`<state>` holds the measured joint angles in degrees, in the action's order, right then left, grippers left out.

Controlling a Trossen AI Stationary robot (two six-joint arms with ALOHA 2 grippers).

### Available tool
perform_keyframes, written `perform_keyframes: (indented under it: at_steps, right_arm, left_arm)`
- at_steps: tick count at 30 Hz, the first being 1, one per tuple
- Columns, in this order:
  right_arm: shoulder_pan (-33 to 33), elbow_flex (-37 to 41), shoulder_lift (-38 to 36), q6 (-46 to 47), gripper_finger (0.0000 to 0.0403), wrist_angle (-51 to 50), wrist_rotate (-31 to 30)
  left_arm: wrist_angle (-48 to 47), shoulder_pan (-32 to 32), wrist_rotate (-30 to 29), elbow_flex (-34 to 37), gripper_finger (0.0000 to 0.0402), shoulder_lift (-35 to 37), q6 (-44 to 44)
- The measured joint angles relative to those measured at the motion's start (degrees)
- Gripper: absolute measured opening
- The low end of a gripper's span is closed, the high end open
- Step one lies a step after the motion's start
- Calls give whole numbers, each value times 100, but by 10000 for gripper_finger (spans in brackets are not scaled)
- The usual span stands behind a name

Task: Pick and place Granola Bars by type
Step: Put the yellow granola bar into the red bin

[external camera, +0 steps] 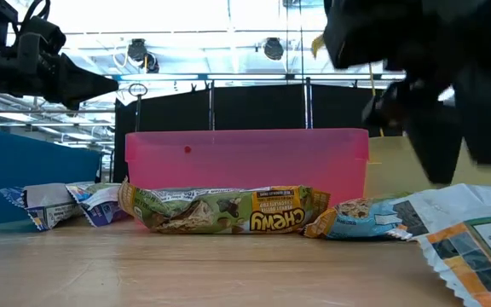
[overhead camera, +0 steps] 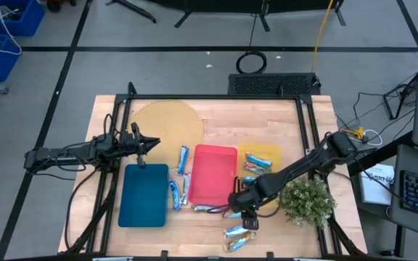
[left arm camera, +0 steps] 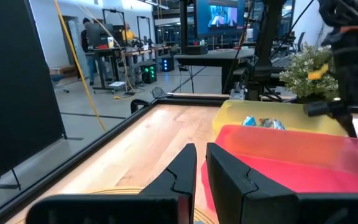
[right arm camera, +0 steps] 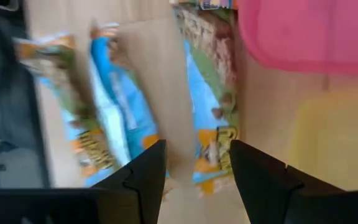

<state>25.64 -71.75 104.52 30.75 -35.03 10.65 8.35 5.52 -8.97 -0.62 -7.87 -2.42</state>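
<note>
While the left gripper (overhead camera: 145, 147) waits nearly closed and empty beyond the blue tray (overhead camera: 144, 194) | right gripper (overhead camera: 247, 214) spread, empty, near the red tray (overhead camera: 214, 174) front corner | Granola Bars (overhead camera: 239, 232) lie beside it | advice: straddle one bar squarely before closing.

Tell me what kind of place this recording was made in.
Likely a robotics lab or workshop: a wooden worktable framed by black metal rails, other equipment benches behind, and a person working there.

My right arm (external camera: 450, 85) blurs across the low view, hiding the yellow tray (external camera: 395, 166); one bar (external camera: 476, 247) is cut off.
</note>
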Motion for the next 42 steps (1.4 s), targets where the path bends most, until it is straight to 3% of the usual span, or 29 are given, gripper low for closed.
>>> perform_keyframes:
  at_steps: [9, 18, 27, 37, 42]
  right_arm:
    - [-12, -20, 384, -275, 171, 51, -142]
    - [100, 7, 406, 226, 171, 614, 182]
    - [-6, 17, 413, 49, 161, 263, 162]
    - [-17, 15, 408, 114, 120, 213, 523]
    - [-6, 13, 386, 112, 53, 204, 621]
  left_arm:
    - [-1, 0, 1, 0, 47, -1, 9]
    - [-1, 0, 0, 0, 47, 1, -20]
    - [-2, 2, -2, -2, 47, 1, -19]
    - [1, 2, -7, -2, 47, 1, -31]
    - [2, 2, -9, -2, 47, 0, -31]
